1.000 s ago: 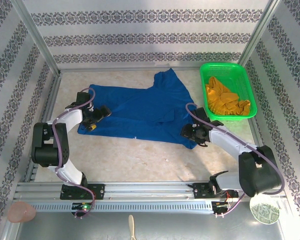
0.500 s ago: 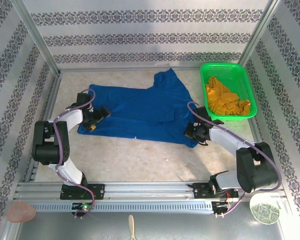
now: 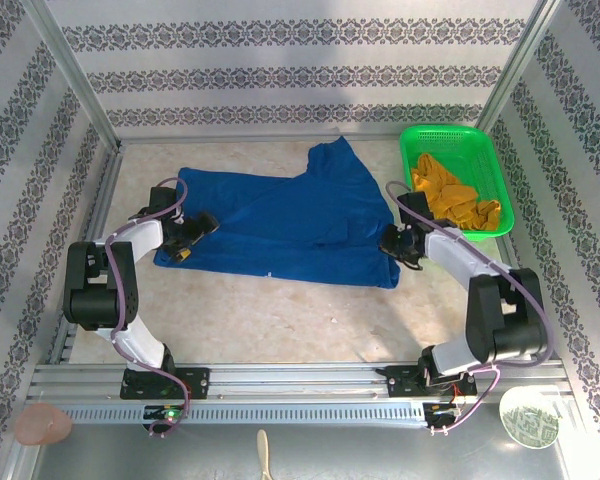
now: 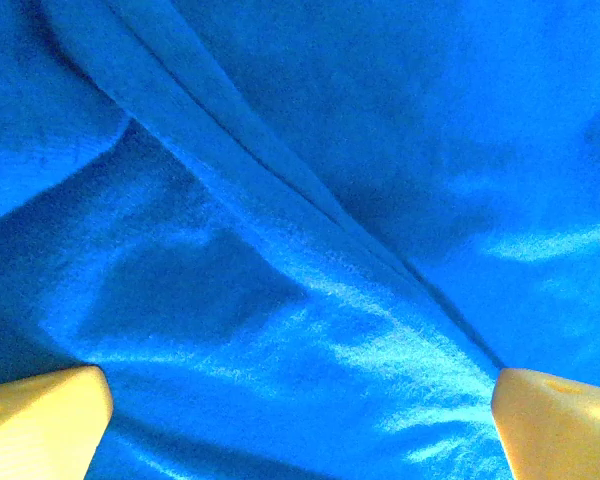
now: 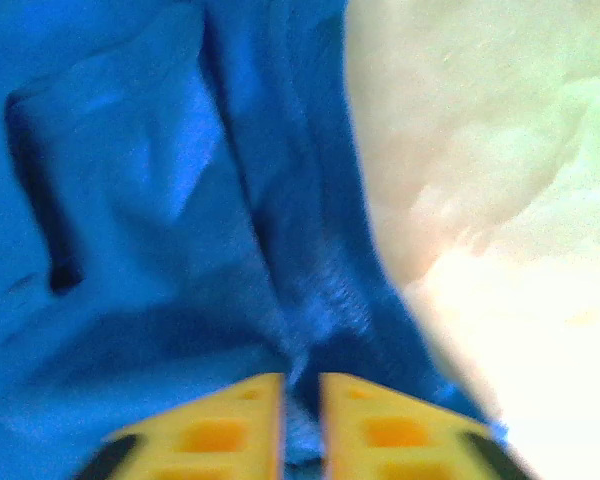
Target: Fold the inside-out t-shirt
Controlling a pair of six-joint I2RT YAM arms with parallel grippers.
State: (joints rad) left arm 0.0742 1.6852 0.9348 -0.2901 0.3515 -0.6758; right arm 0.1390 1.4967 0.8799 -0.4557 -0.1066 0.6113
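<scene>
Blue t-shirt (image 3: pixel 280 225) lies spread across the middle of the table (image 3: pixel 280 320), mostly flat but wrinkled. One sleeve points to the far side and a long diagonal ridge crosses the cloth. The near side with its sleeve is already folded in over the body, so I judge the task to be under way: the far side's fold is left to make.

The left tool (image 3: pixel 192 240) sits over the shirt's left edge, released, its yellow fingertips far apart with smooth cloth between them in the left wrist view (image 4: pixel 300 420).

The right tool (image 3: pixel 400 250) is at the shirt's right edge, near the lower corner. In the right wrist view (image 5: pixel 298 410) its jaws stand nearly together, and a thin ridge of blue cloth runs into the narrow gap. That picture is blurred, so I cannot tell whether it pinches the cloth or has let go.

A green basket (image 3: pixel 445 128) stands just beside the shirt at the far right, holding a mustard garment (image 3: pixel 450 200). It crowds the right arm's side. The creases need smoothing before a clean fold.
</scene>
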